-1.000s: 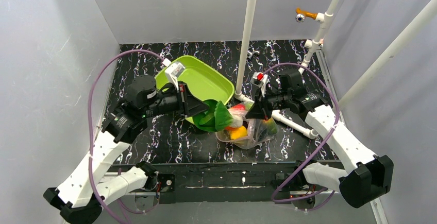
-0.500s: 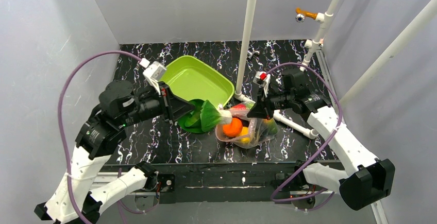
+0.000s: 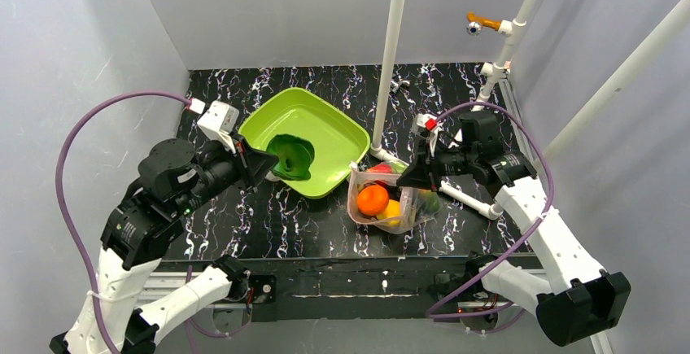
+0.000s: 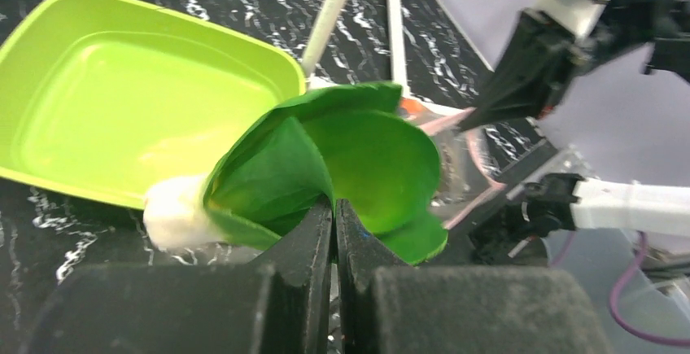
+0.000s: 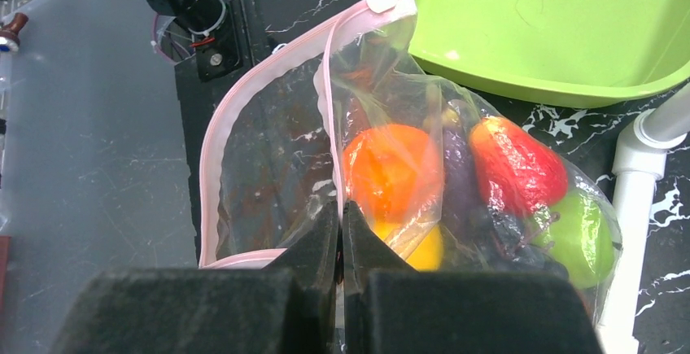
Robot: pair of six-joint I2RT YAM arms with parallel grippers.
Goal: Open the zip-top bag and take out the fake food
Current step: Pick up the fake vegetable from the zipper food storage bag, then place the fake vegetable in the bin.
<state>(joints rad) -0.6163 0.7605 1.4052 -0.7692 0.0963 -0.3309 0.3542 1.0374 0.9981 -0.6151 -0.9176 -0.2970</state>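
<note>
The clear zip-top bag (image 3: 355,193) stands on the black table with its pink-edged mouth (image 5: 244,102) gaping open. My right gripper (image 5: 341,211) is shut on the bag's zip edge and holds it up. Inside lie an orange (image 5: 390,167), a lemon (image 5: 419,248), a purple eggplant (image 5: 460,179), a red fruit (image 5: 517,167), dark grapes (image 5: 504,232) and a green apple (image 5: 582,232). My left gripper (image 4: 334,207) is shut on a leaf of the white-stalked leafy green (image 4: 358,159), which hangs over the near rim of the lime-green tray (image 3: 325,126).
A white upright pipe (image 3: 390,61) rises just behind the bag, and another pipe (image 3: 468,195) lies on the table under my right arm. Orange (image 3: 484,22) and blue taps sit on the pipe at the back right. Grey walls close in both sides.
My left gripper drew the leafy green out of the bag's mouth and carried it left and back over the tray's rim. The right gripper kept its hold on the bag and shifted slightly right.
</note>
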